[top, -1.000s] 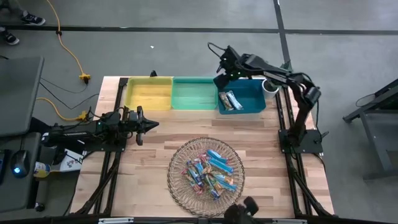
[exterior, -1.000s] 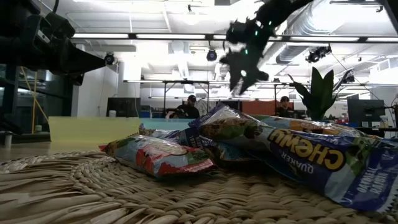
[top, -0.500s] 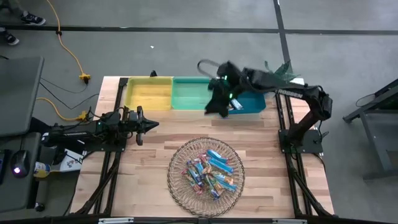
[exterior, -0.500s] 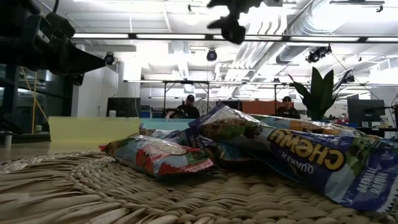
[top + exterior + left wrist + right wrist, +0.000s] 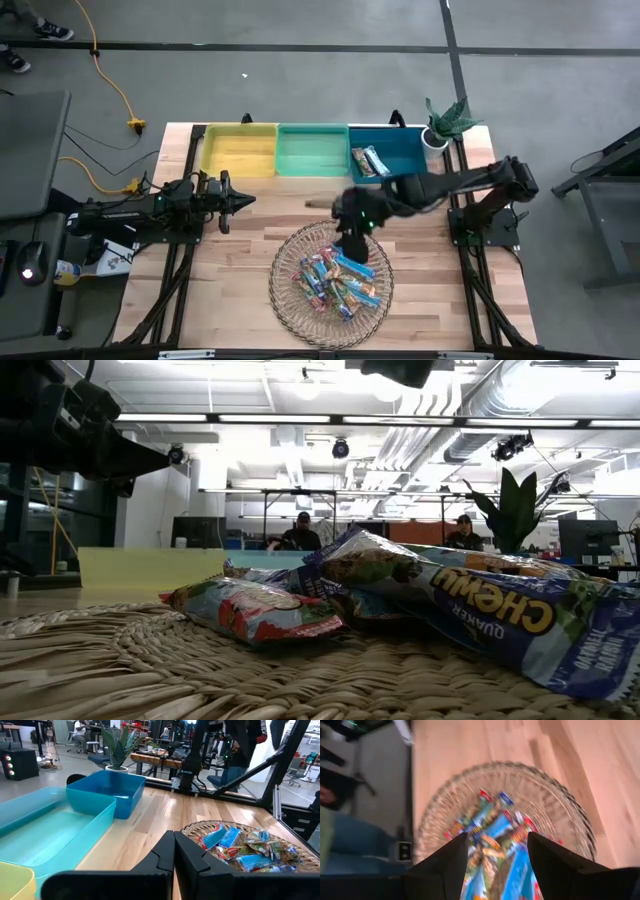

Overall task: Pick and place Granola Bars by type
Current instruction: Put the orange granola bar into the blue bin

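Wicker basket (image 5: 290,300) on the wooden worktop (image 5: 260,220) holds the heaped Granola Bars (image 5: 338,280); two more lie in the blue bin (image 5: 410,160). Right pincer (image 5: 352,243) hovers released above the heap, empty. Left pincer (image 5: 243,201) waits clenched at the worktop's left.

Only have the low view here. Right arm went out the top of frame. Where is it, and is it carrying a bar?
Observer: Right gripper is above the far rim of the wire basket, fingers open, nothing between them.
Operator: Anything sorted yet?
Observer: Bars lie in the blue bin; I can't count them.
Operator: Other bins?
Observer: Yellow bin and green bin show no bars.
Operator: Left arm?
Observer: Left gripper waits over the table's left side, fingers shut, holding nothing.
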Robot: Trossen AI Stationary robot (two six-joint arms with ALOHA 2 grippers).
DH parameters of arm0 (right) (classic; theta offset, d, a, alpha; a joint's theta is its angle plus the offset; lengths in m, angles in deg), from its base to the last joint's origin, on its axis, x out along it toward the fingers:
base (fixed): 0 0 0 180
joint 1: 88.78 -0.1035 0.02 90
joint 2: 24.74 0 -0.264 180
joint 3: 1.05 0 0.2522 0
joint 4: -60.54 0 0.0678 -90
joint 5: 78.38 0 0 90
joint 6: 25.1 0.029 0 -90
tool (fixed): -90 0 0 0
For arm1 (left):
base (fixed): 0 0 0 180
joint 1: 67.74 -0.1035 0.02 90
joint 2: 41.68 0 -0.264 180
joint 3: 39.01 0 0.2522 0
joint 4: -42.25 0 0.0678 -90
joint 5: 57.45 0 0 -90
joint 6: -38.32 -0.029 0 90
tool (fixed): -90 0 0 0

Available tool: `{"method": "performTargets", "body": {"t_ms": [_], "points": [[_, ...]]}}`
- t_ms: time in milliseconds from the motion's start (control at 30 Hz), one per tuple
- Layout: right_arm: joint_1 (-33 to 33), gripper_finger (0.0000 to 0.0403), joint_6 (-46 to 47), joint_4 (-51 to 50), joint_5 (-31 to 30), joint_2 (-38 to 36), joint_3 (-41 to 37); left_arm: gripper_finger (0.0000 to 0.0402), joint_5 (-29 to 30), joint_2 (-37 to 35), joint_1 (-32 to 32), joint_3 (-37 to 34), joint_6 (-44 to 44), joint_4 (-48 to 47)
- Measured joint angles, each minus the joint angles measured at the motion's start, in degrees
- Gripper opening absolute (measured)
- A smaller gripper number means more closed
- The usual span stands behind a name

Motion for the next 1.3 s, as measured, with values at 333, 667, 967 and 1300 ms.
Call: {"method": "performTargets", "body": {"t_ms": [333,667,967,1300], "points": [[-9.5,0.0188,10.3,-7.5,-11.3,0.2,-1.0,0.0000,0.0,0.0,0.0,0.0,0.0,0.0],[-17.4,0.0186,17.8,5.9,-12.1,0.2,-10.1,0.0000,0.0,0.0,0.0,0.0,0.0,0.0],[-20.4,0.0186,22.7,21.7,-12.6,0.2,-23.3,0.0000,0.0,0.0,0.0,0.0,0.0,0.0],[-17.9,0.0186,21.6,28.2,-11.8,0.2,-33.4,0.0000,0.0,0.0,0.0,0.0,0.0,0.0]]}}
